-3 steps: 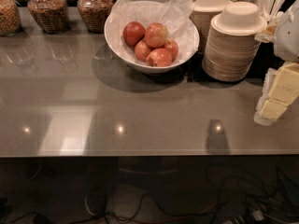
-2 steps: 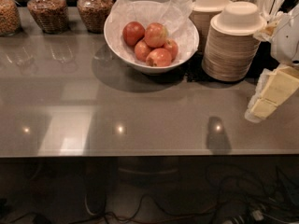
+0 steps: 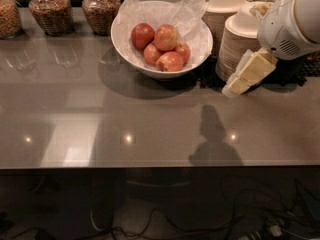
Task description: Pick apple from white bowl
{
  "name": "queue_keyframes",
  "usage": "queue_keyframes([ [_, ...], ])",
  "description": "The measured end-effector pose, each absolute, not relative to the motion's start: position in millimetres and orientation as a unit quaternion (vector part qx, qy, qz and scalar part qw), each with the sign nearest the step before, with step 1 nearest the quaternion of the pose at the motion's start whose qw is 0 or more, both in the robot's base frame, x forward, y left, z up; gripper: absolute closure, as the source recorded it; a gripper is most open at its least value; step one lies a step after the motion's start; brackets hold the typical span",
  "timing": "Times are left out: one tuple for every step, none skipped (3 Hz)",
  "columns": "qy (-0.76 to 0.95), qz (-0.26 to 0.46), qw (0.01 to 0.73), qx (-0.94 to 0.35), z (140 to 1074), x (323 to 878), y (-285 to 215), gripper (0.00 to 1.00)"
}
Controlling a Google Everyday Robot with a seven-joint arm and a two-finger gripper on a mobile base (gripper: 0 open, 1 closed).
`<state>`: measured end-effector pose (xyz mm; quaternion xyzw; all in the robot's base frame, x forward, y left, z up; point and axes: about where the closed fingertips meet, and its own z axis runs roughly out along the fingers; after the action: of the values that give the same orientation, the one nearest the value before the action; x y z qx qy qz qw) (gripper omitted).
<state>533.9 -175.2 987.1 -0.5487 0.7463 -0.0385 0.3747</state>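
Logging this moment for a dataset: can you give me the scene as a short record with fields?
bowl: white bowl, paper-lined, at the back centre of the table
contents: red apples, about five
gripper: gripper right of the white bowl, in front of the stacked beige bowls, apart from the apples
background: three jars at back left

A left jar (image 3: 9, 17), a middle jar (image 3: 48, 12) and a right jar (image 3: 101, 9), all full of brown bits, stand in a row at the back left of the table (image 3: 150, 129). At the back right stand a far stack (image 3: 223, 10) and a near stack (image 3: 246, 40) of beige bowls. Wires (image 3: 150, 220) lie on the floor below. The gripper (image 3: 236, 87) hangs just in front of the near stack.
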Motion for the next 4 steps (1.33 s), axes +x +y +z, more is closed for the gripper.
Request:
queue_keyframes([
  [0.729, -0.044, 0.413, -0.544, 1003, 578, -152, 0.0],
  [0.714, -0.039, 0.429, -0.552, 1012, 614, -124, 0.0],
  [0.706, -0.028, 0.432, -0.56, 1010, 640, -99, 0.0],
  [0.707, -0.009, 0.424, -0.566, 998, 665, -76, 0.0],
])
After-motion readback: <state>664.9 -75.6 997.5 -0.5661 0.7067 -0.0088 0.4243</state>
